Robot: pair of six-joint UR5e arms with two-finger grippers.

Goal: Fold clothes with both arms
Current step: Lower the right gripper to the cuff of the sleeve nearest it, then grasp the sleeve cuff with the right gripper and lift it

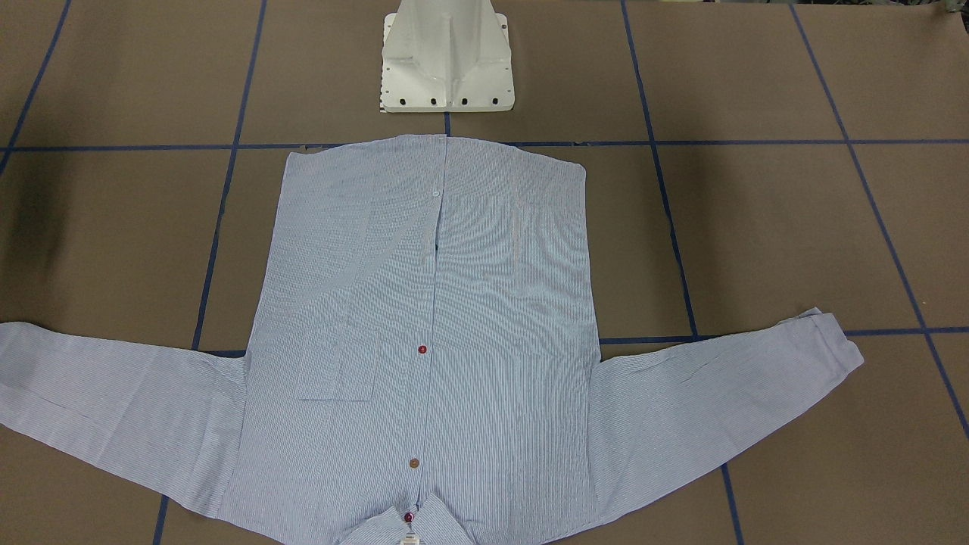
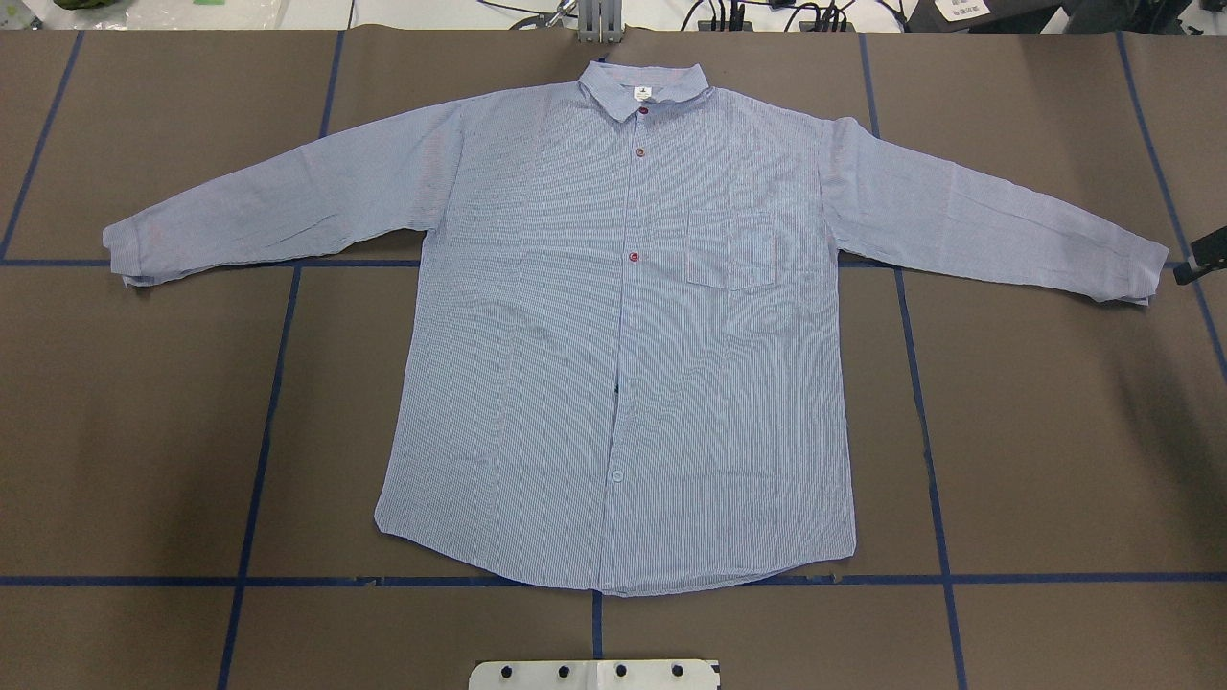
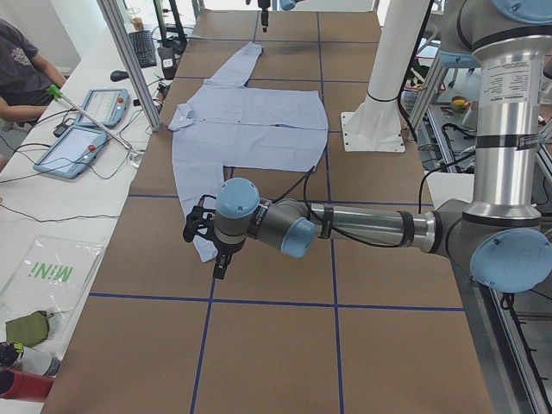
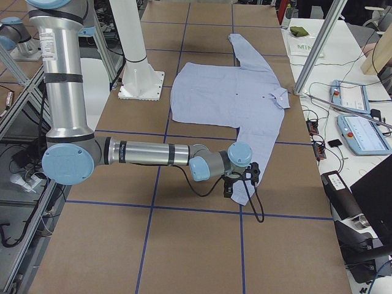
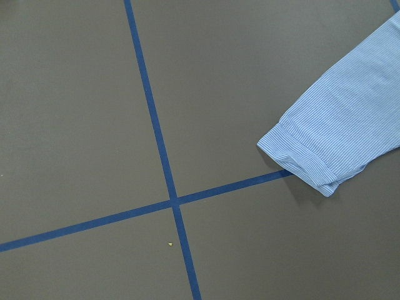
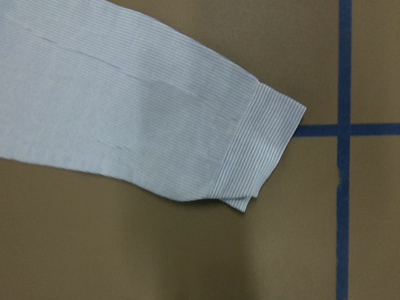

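The light blue striped shirt (image 2: 623,335) lies flat and face up on the brown table, buttoned, sleeves spread, collar (image 2: 644,86) on the far side from the robot's base. It also shows in the front view (image 1: 431,318). My left gripper (image 3: 216,259) hangs above the table by the cuff of the near sleeve; it is open. That cuff (image 5: 312,156) shows in the left wrist view. My right gripper (image 4: 228,187) hovers by the other cuff (image 6: 256,150); only a black edge of it (image 2: 1200,259) shows overhead, but it is open.
The white pedestal base (image 1: 447,60) stands just behind the shirt's hem. Blue tape lines (image 2: 259,460) grid the table. A side bench with tablets (image 3: 78,142), cables and an aluminium post (image 3: 129,60) runs along the collar side. An operator (image 3: 21,69) sits there.
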